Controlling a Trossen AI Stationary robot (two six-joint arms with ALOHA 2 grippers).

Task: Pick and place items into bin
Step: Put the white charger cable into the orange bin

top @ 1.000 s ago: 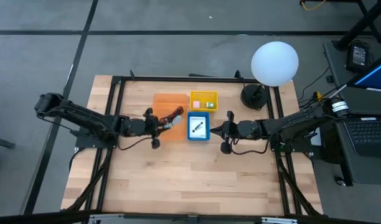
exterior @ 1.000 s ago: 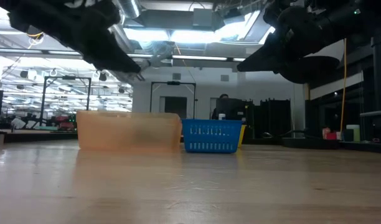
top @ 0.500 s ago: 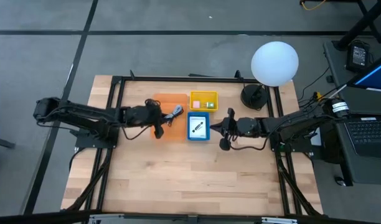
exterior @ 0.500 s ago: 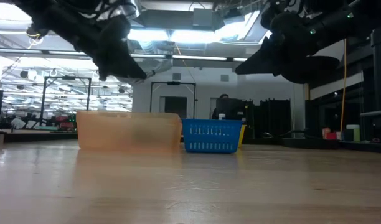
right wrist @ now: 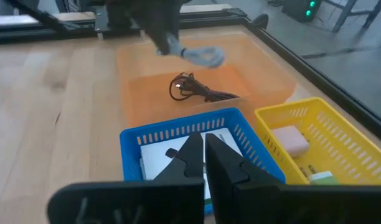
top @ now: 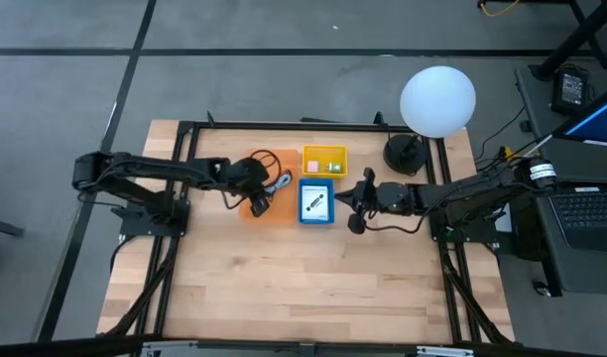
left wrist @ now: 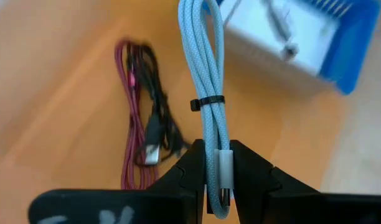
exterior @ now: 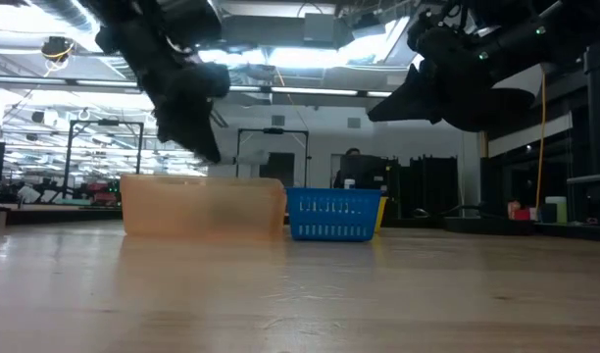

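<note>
While left gripper [left wrist: 216, 180] grips blue cable [left wrist: 203, 81], orange bin [top: 246, 203] below

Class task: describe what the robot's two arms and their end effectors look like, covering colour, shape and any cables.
Both arms are dark, slender and jointed, with thin black cables looping beside them. The left end effector has two black, wedge-shaped fingers. The right end effector has matching black, tapering fingers. No markings are legible.

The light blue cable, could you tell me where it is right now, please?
The left end effector grips the light blue cable above the orange bin, left of the blue basket.
</note>
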